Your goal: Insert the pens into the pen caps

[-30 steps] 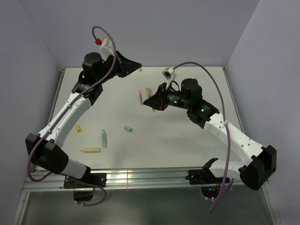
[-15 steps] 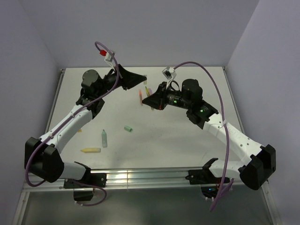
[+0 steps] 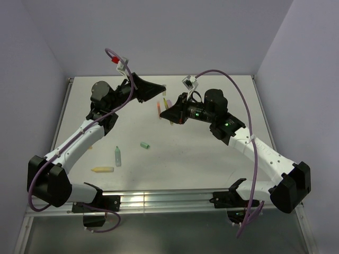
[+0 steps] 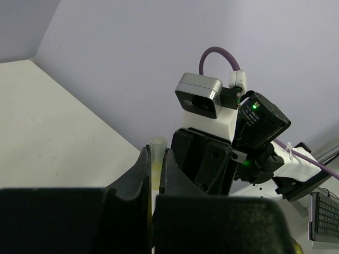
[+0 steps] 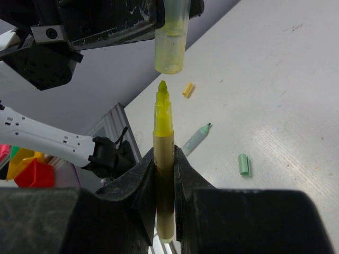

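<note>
item, yellow pen [image 5: 163, 114]: pinched upright in your right hand [image 5: 163, 159], tip just below the yellow cap [image 5: 170, 50] pinched in your left hand [image 4: 155, 159], not yet seated; mint pen [image 3: 117, 156], olive pen [image 3: 102, 170] and green cap [image 3: 144, 145] wait on the bench [image 3: 212, 153].

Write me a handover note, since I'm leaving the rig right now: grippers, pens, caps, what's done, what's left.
Left gripper: shut on a yellow cap, held in the air.
Right gripper: shut on a yellow pen, its tip aimed at the cap's mouth with a small gap between; not yet inserted.
Loose on the table: mint pen, green cap, second yellow pen, orange pen, spare yellow cap.
Done: no pair joined that I can see.
Left: push this pen into its cap, then cap the rest.
</note>
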Robot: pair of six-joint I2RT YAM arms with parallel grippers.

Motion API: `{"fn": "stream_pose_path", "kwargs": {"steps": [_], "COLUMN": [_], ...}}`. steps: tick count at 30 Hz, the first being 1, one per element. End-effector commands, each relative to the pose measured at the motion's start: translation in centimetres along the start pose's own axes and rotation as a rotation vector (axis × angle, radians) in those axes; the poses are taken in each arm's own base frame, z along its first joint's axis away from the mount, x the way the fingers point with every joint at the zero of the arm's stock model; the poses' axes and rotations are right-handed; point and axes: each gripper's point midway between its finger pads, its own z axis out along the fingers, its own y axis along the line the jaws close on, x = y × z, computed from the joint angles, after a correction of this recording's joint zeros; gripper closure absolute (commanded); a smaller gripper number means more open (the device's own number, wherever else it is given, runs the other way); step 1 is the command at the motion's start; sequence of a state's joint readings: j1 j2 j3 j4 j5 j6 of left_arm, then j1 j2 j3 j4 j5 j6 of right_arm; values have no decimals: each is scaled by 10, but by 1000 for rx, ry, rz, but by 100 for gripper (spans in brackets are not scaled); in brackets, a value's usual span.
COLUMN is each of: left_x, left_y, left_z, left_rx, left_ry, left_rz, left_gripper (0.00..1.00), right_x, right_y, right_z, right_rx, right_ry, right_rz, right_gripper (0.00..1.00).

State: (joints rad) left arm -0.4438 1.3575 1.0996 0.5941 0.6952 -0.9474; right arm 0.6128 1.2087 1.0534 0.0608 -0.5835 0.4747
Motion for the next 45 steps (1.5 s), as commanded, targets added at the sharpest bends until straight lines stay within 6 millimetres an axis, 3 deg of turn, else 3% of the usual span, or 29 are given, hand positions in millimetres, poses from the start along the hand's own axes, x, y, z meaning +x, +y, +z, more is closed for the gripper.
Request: {"fn": "stream_pose_path", "kwargs": {"steps": [1, 37, 45], "left_x": [-4, 6, 10], "left_y": [-21, -10, -21], "left_z": [-2, 2, 6], "left_rx": [62, 6, 40], "left_ry": [-7, 5, 7], "left_rz": [49, 73, 43], "left_gripper": [100, 100, 100], "right_x": [-9, -20, -27], "right_y": [4, 3, 2], "right_z": [0, -13, -13], "right_rx": [-7, 42, 50], "right_ry": [-37, -88, -117], "right_rz": [-31, -48, -37], "right_gripper": [100, 100, 100]}}
